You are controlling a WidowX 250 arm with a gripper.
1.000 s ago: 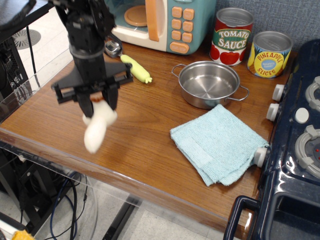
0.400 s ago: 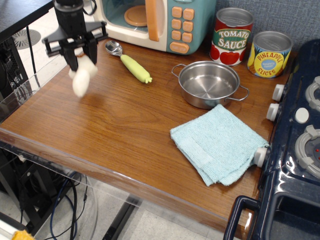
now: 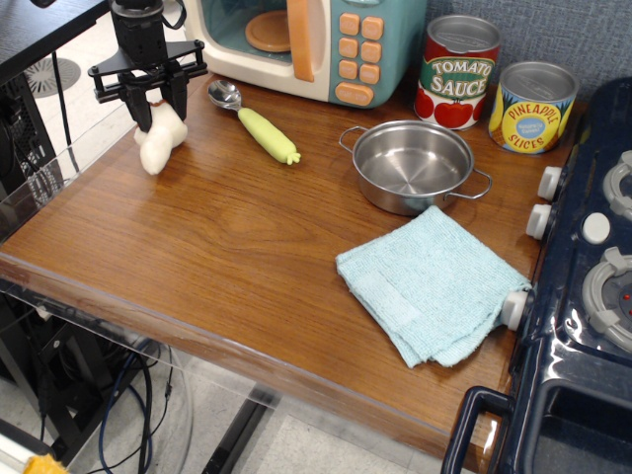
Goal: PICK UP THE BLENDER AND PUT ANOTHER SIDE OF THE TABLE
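The blender, a soft toy mushroom, shows its white stem pointing down and left. Its brown cap is mostly hidden between the fingers. My gripper is shut on the cap end, at the back left corner of the table. The stem's tip is at or just above the wood beside the left edge. The black arm rises out of the top of the view.
A spoon with a yellow-green handle lies just right of the gripper. A toy microwave stands behind it. A steel pot, two cans, a blue cloth and a dark blue toy stove sit to the right.
The gripper carried the blender from the front left of the table to the back left corner, then lowered it slightly so the stem is down at the wood.
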